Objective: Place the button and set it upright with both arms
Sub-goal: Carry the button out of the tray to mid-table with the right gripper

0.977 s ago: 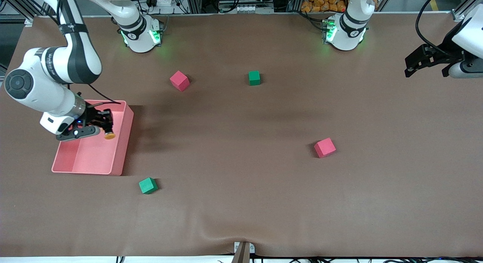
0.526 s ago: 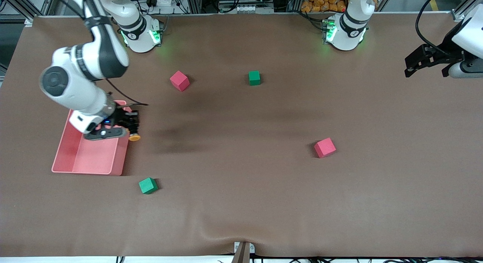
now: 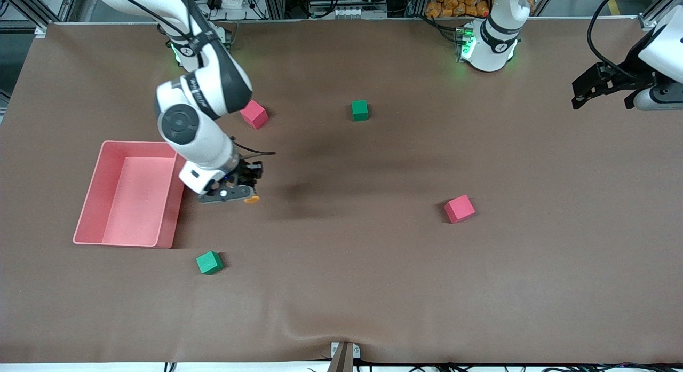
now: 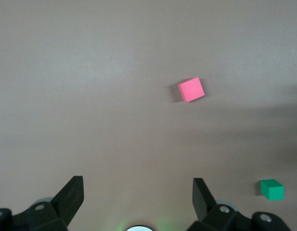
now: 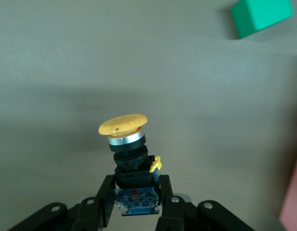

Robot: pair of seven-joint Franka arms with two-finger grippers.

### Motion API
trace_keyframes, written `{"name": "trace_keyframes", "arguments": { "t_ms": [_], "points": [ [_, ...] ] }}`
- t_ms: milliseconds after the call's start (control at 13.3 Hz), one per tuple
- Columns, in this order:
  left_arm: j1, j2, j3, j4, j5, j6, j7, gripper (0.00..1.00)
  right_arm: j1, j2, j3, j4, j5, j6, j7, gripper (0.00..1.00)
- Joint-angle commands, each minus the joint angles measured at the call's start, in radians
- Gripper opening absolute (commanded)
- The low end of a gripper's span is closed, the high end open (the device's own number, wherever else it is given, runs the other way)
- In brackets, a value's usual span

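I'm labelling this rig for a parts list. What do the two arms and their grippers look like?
Both arms are white, rounded, jointed tubes with black bands. The right arm has a round grey joint cap and a black cable running along it; green lights glow at both bases. The right gripper and left gripper are black with two angular fingers, silver screws showing at their mounts. A black cable loops to the left wrist.

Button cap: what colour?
Orange-yellow cap on the button; clearest in the right wrist view.

No lettering can be made out: the small dark marks on the right arm's [image 3: 205, 102] white link are too small to read.
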Motion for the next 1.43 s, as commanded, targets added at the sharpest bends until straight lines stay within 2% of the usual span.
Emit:
{"name": "trace_keyframes", "arguments": {
  "t_ms": [0, 225, 451, 902, 1052, 1127, 1277, 1353],
  "points": [
    [0.006, 0.001, -0.003, 0.007, -0.004, -0.009, 0.018, 1.00, 0.083, 0.151, -0.013, 0.181, 0.023, -0.017, 0.160, 0.00],
    [0.006, 0.001, -0.003, 0.007, -0.004, -0.009, 0.018, 1.00, 0.146, 0.299, -0.013, 0.333, 0.017, -0.016, 0.298, 0.00],
    [0.006, 0.001, -0.003, 0.007, -0.004, -0.009, 0.018, 1.00, 0.206, 0.418, -0.013, 0.465, 0.013, -0.001, 0.343, 0.00],
    [0.003, 0.001, -0.003, 0.009, -0.006, -0.009, 0.016, 1.00, 0.309, 0.517, -0.013, 0.493, 0.015, 0.148, 0.419, 0.00],
    [0.003, 0.001, -0.004, 0.007, -0.006, -0.009, 0.016, 1.00, 0.326, 0.573, -0.013, 0.560, 0.015, 0.151, 0.456, 0.06],
    [0.001, 0.001, -0.004, 0.007, -0.009, -0.009, 0.016, 1.00, 0.327, 0.587, -0.013, 0.571, 0.013, 0.151, 0.467, 0.14],
    [0.001, 0.001, -0.004, 0.004, -0.009, -0.010, 0.018, 1.00, 0.329, 0.587, -0.013, 0.572, 0.012, 0.144, 0.472, 0.45],
    [0.004, 0.001, -0.004, 0.006, -0.009, -0.010, 0.018, 1.00, 0.330, 0.586, -0.014, 0.572, 0.006, 0.139, 0.472, 0.87]
  ]
}}
